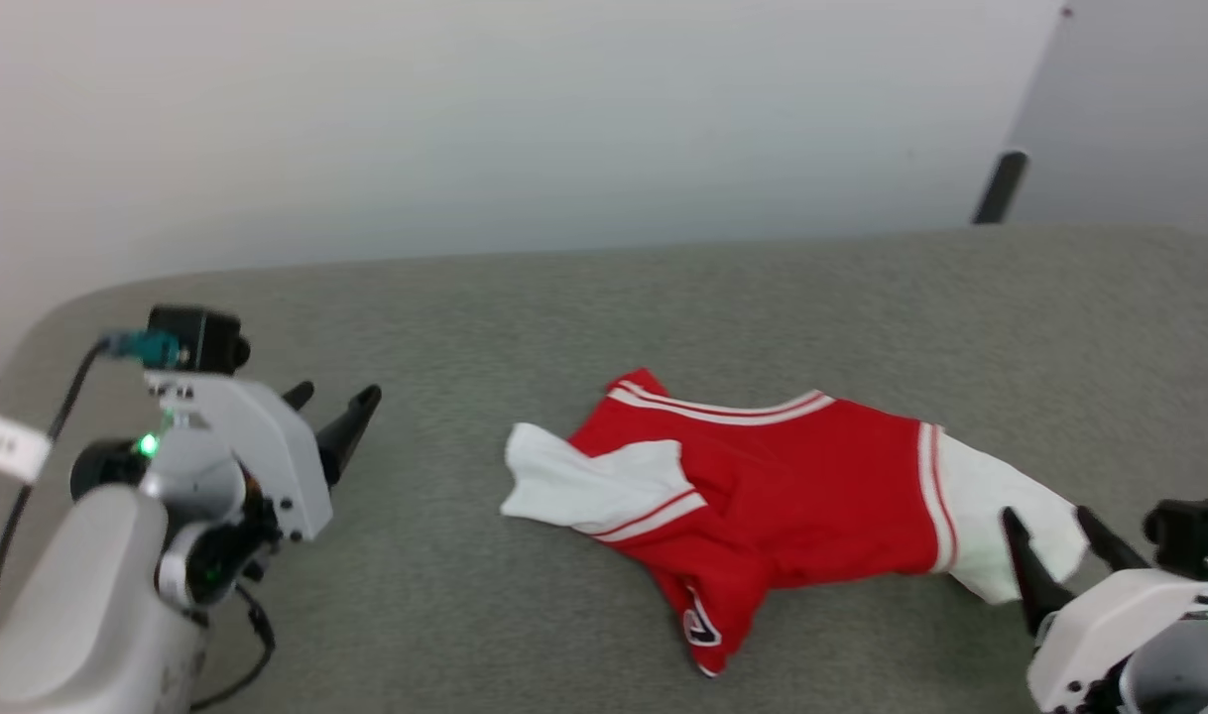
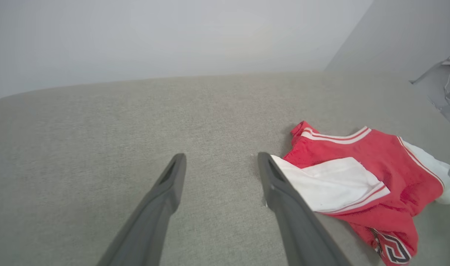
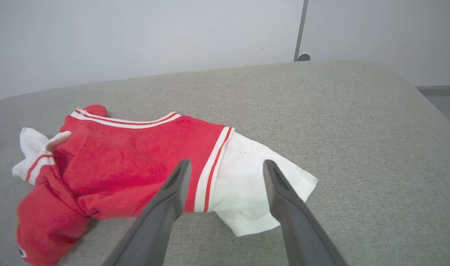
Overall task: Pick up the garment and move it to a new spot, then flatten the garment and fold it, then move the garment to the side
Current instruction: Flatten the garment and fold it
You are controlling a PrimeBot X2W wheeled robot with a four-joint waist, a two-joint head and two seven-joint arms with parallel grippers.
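Observation:
The garment (image 1: 792, 486) lies crumpled on the grey surface, red body with white sleeves and striped trim; part of a black number shows at its lower fold (image 1: 701, 623). My right gripper (image 1: 1045, 516) is open just over the garment's right white sleeve (image 3: 247, 184), holding nothing. My left gripper (image 1: 338, 395) is open and empty, off to the left of the garment's other white sleeve (image 2: 332, 183). In the left wrist view the garment (image 2: 376, 173) sits right of my fingers (image 2: 273, 177). In the right wrist view the red body (image 3: 129, 162) spreads to the left.
The grey fabric-covered surface (image 1: 564, 327) runs wide to a pale wall behind. A dark pole (image 1: 999, 186) leans at the far right. Bare surface stretches left of the garment and beyond it.

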